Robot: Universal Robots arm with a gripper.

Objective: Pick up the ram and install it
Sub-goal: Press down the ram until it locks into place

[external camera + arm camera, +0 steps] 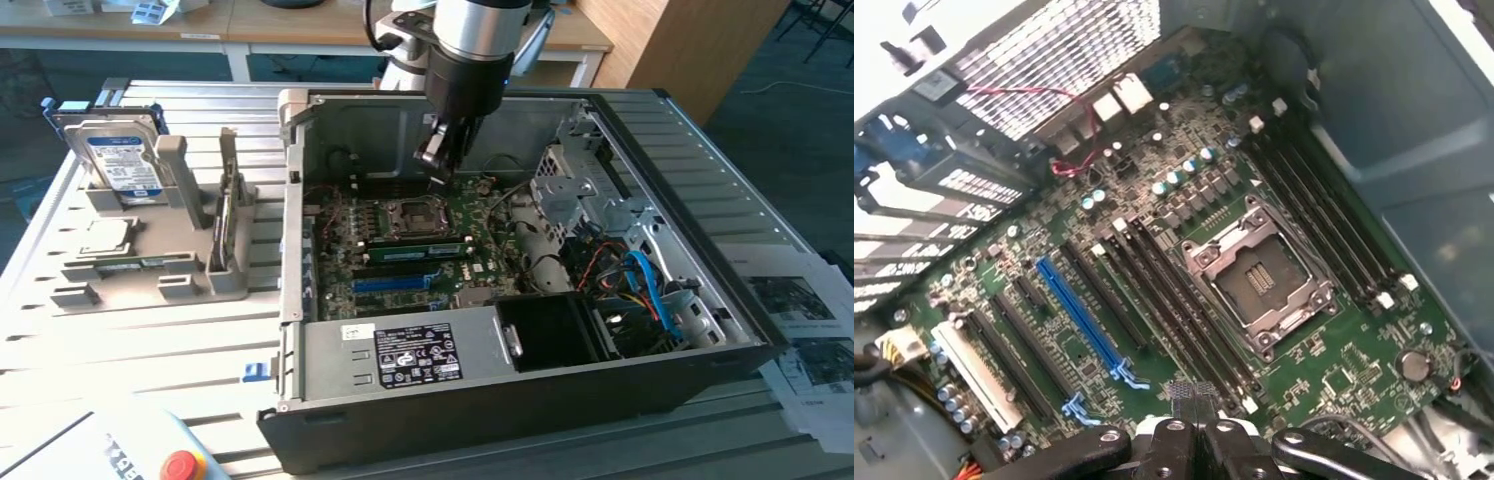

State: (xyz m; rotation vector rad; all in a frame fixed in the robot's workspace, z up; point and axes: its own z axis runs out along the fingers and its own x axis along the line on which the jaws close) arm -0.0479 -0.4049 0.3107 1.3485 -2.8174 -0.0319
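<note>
A long, narrow green stick that looks like the ram stands on edge on the motherboard inside the open computer case. It lies between the CPU socket and the long blue slot. My gripper hangs well above the board, over the memory slots in front of the socket. It is shut with nothing in it. In the wrist view the shut gripper hovers over the dark memory slots, beside the CPU socket and the blue slot. There I cannot pick the ram out among the slots.
The case walls and the drive cage hem in the board, and the power supply sits at its front. At the exterior view's left a grey fixture holds a hard drive and a thin upright board. A red stop button sits in front.
</note>
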